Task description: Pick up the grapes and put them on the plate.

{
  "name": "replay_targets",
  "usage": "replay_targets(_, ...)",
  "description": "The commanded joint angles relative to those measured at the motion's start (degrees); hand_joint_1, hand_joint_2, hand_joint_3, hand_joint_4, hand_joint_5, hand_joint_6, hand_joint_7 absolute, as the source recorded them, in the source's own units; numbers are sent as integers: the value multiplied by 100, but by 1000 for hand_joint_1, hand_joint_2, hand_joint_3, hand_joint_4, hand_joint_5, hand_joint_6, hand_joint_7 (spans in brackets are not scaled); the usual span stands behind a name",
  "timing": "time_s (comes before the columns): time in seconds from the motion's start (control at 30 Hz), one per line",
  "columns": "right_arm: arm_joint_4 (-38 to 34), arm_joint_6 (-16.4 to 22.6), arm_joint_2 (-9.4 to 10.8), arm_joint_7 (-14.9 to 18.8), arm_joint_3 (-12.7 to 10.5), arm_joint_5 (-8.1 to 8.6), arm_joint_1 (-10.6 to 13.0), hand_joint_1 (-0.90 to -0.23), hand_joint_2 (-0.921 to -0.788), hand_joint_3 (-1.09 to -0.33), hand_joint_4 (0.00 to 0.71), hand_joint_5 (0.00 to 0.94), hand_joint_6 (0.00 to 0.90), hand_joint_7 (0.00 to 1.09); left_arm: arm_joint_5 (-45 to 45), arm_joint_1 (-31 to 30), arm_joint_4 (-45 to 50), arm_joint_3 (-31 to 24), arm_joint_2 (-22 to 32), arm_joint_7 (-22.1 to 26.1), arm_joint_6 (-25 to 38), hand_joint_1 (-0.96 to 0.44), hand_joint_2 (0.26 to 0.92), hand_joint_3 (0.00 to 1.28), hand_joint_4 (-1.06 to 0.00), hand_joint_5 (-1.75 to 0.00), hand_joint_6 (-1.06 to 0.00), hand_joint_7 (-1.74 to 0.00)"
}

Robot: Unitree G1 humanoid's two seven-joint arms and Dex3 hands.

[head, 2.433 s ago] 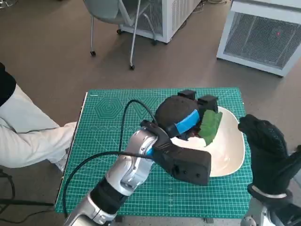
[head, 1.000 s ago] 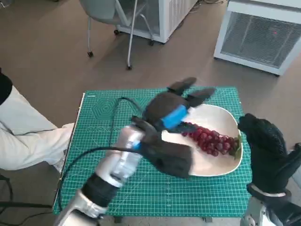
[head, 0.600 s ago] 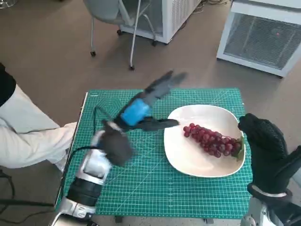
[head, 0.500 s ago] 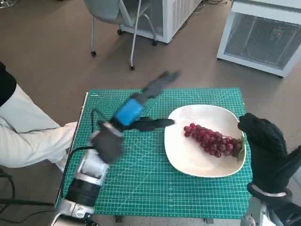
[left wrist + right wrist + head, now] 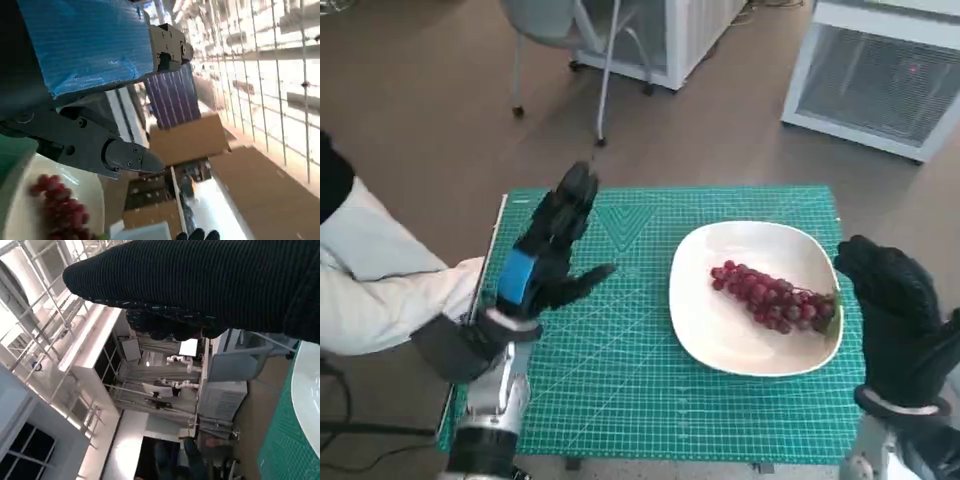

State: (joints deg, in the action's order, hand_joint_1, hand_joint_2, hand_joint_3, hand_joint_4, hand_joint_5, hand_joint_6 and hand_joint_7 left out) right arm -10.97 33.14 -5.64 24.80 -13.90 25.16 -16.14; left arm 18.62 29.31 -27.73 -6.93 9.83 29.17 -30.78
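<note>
Soft, easily bruised red grape bunch (image 5: 775, 297) on white oval plate (image 5: 720, 340), right of empty spread-fingered left hand (image 5: 545, 255); best lifted by stem. Right hand (image 5: 890, 310): grip unclear.

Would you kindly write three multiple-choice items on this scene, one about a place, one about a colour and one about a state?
1. Where do the grapes lie?
A. on the mat
B. on the plate
C. on the floor

2. What colour is the mat?
A. green
B. red
C. grey

3. What is the left hand doing?
A. gripping the grapes
B. pressing on the plate
C. holding nothing, fingers apart

Answers: 1 B, the bunch rests inside the white plate. 2 A, the gridded mat is green. 3 C, that hand is raised over the mat's far-left part, away from the plate, with nothing in it.
</note>
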Motion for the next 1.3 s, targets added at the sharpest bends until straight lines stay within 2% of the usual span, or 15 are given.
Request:
replay_targets(0.03, -45, -123, -39, 33, -3, 41, 29, -412, -921, -578, 456, 454, 250, 848, 173, -87, 225, -16, -111, 166, 3, -354, 921, 151, -71, -27, -207, -41)
replay_targets(0.6, -16, -241, -139, 141, 3, 102, -5, -409, -921, -578, 459, 449, 252, 845, 316, -347, 457, -90, -219, 211, 417, -344, 921, 164, -89, -21, -225, -52)
replay_targets(0.9, -15, -212, -170, 219, -16, 125, 21, -409, -921, -579, 461, 449, 253, 847, 162, -633, 769, -64, -213, 125, 380, -329, 921, 156, -101, -19, -231, -58)
replay_targets(1.3, -76, -200, -157, 308, -18, 173, -5, -412, -921, -581, 458, 452, 249, 854, 344, -750, 830, -107, -253, 238, 436, -318, 921, 154, -110, -16, -226, -59)
